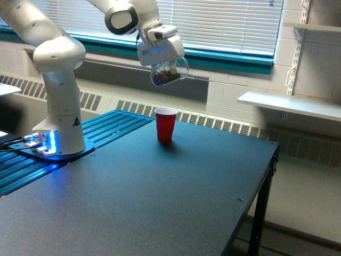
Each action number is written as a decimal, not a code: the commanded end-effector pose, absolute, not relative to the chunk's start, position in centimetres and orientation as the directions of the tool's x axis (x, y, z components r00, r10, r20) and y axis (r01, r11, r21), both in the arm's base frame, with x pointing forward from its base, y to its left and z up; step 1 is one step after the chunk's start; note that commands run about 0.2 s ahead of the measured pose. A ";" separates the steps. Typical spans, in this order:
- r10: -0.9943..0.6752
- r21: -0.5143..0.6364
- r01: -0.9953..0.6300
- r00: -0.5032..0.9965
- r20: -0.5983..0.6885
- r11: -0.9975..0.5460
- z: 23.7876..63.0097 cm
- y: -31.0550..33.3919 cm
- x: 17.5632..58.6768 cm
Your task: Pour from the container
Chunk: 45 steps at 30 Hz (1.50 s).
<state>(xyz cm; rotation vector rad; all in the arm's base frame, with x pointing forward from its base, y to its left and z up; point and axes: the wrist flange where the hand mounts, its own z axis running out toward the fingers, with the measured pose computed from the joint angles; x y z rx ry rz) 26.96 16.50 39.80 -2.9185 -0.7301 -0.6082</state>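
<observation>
Clearly the robot's white hand (pixel 166 68) clasps the thin clear plastic tumbler (pixel 169 72) by its side wall, tipped high above the red plastic cup (pixel 165 124); it looks light, slick, easily crushed.

No legible text, brand or number is showing anywhere in the scene. One sign is appearing: a small triangular warning label (pixel 75 121) on the lower column of the arm (pixel 59 85), at the exterior view's left. Its symbol is too small to identify. The red cup (pixel 165 125) is carrying no print.
</observation>
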 end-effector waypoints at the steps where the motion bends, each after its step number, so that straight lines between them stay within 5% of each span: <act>1: 0.506 0.042 0.524 0.796 0.331 -0.851 37.6 17.2 25.7; 45: 0.619 0.089 0.613 0.773 0.137 -0.785 33.3 19.0 23.3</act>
